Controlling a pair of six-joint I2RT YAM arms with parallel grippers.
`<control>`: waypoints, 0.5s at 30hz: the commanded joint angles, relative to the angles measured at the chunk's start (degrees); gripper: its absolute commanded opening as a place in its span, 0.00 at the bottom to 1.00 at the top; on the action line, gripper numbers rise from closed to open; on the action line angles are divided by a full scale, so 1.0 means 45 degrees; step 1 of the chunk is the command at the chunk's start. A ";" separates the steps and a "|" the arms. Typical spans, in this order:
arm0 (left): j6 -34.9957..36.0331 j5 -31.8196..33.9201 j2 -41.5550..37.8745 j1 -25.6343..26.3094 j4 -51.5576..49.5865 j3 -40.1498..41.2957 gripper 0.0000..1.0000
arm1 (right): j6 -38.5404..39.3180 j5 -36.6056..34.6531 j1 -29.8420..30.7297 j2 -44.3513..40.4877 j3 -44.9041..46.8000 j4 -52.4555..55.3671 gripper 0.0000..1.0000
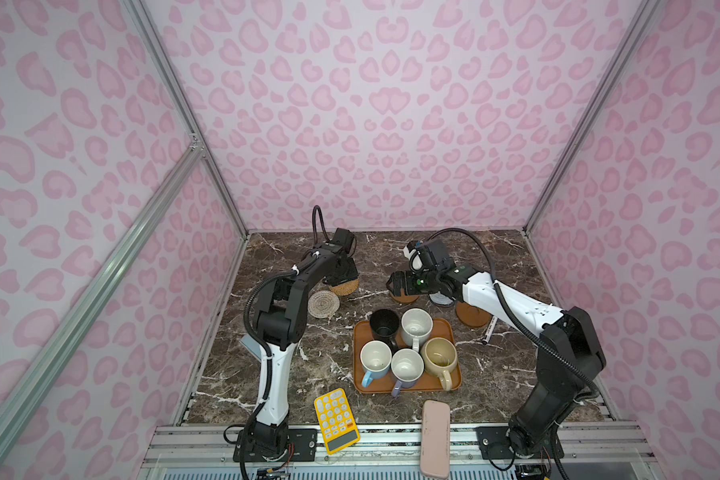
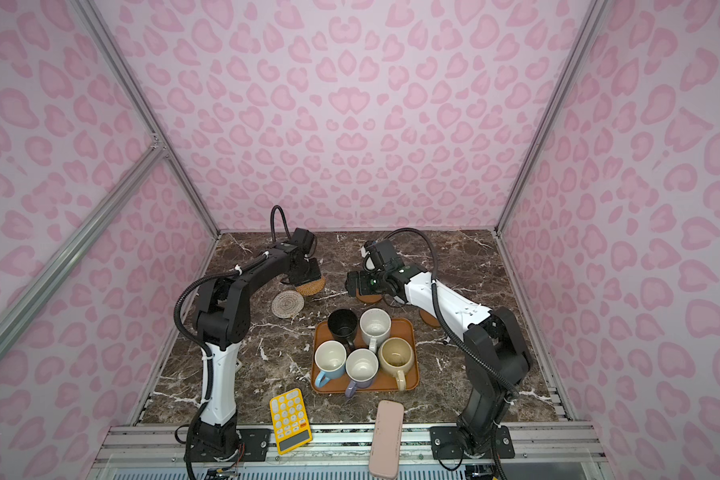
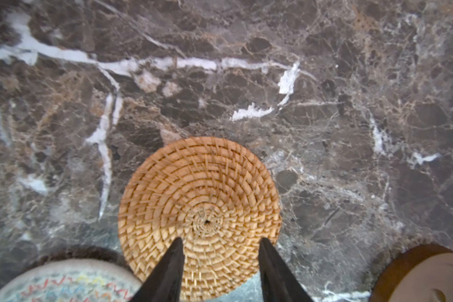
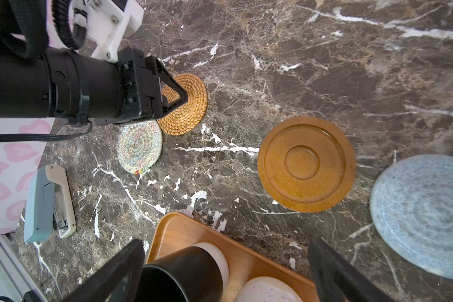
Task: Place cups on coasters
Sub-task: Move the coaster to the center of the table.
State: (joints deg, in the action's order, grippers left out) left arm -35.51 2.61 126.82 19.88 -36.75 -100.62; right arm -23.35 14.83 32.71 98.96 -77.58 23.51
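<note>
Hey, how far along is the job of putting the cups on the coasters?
Done: nothing yet. The black handled mug and the four other mugs stand on the orange-brown rectangular tray; none sits on a coaster. In hand: the left gripper hovers open over the tan round rattan coaster; the right gripper hangs open, holding nothing. Left: all five placements.

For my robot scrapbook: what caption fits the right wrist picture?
Open right hand frames the black mug on the orange-brown rectangular tray, near a bare round brown wooden coaster.
</note>
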 commanded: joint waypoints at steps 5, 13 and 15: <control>-0.0078 -0.0156 0.0299 0.0395 -0.0353 -0.0060 0.47 | -0.0198 0.0132 0.0012 0.0083 0.0133 -0.0107 0.99; -0.0435 -0.0763 0.0027 0.0924 0.0172 0.1037 0.45 | -0.0288 0.0177 0.0000 0.0073 0.0180 -0.0145 0.98; -0.0532 -0.0875 -0.0130 0.1042 0.0465 0.1429 0.45 | -0.0287 0.0196 0.0000 0.0063 0.0169 -0.0150 0.98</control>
State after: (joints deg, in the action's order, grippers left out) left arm -36.38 2.42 126.34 23.77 -32.93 -96.12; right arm -24.40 15.11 32.64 98.98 -77.08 23.51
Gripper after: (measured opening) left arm 0.452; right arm 0.981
